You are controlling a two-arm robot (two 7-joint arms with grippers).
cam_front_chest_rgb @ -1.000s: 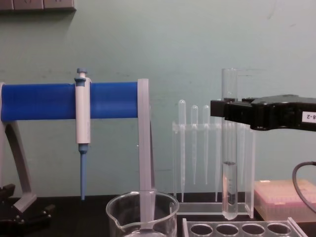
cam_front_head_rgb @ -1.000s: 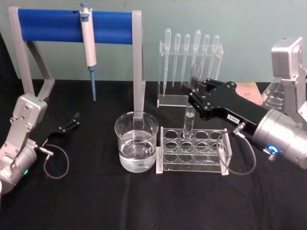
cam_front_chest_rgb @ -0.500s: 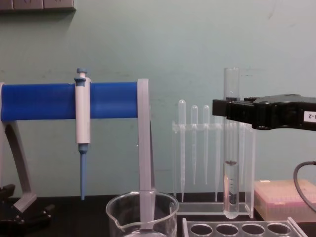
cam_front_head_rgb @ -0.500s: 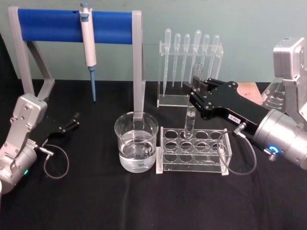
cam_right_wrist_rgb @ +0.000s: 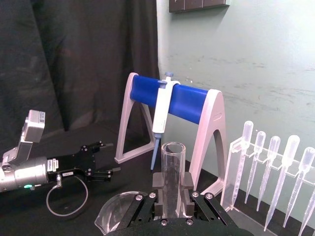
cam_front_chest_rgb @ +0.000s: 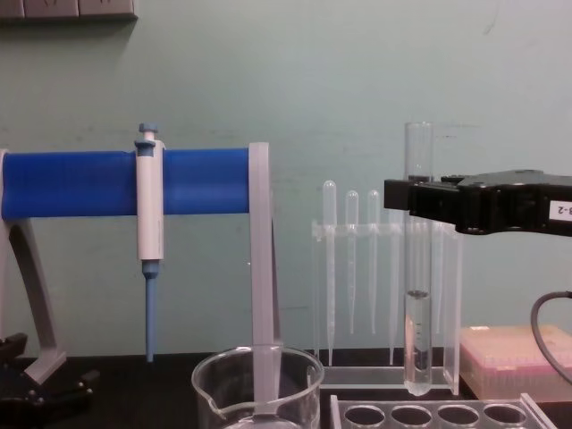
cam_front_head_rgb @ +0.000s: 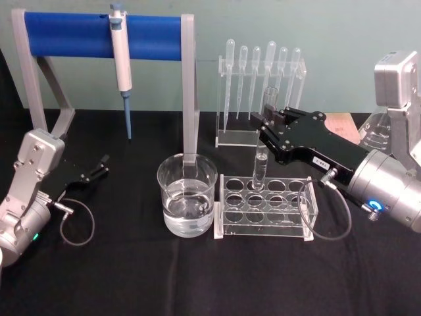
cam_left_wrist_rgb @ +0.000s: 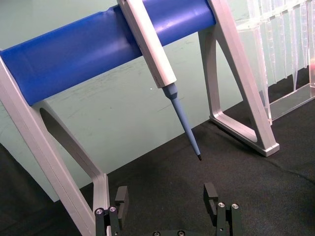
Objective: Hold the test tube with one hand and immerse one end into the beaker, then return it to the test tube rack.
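The right hand, clamped on the upright test tube, has edged slightly right and steadied, the tube's round end seemingly just over a far-row hole of the rack, right of the beaker, so only lowering remains; the left gripper idles, spread, at left.

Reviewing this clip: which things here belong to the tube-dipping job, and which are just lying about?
Job: test tube, gripped upright by the right pincer just above the test tube rack; beaker of clear liquid beside the rack.
Lying about: pipettor hanging on the blue stand; plastic pipettes behind; left pincer, parked open.
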